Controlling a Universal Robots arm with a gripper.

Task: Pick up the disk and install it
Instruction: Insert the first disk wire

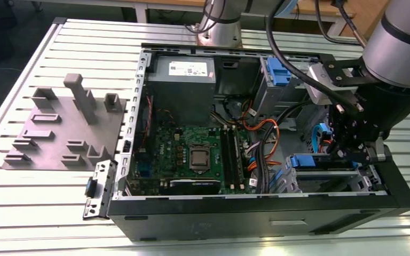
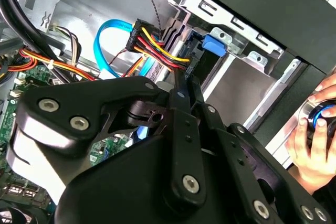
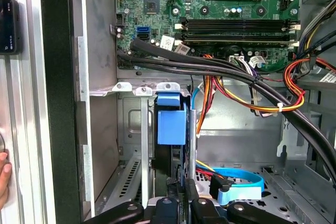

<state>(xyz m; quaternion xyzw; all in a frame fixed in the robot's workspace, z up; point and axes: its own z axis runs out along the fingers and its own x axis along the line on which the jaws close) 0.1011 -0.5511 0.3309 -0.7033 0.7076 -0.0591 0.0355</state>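
Edgewise, blue-framed disk (image 3: 171,129) in cage (image 3: 136,91).

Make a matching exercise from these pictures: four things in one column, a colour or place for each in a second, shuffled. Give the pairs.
Things:
1. disk
2. motherboard
3. grey fixture block
4. gripper

Descriptions:
A. green, flat on the case floor
B. outside the case, at the exterior view's left
C. blue carrier, standing on edge in the drive cage
D. black, at the drive cage, just by the blue carrier

Pairs: 1-C, 2-A, 3-B, 4-D
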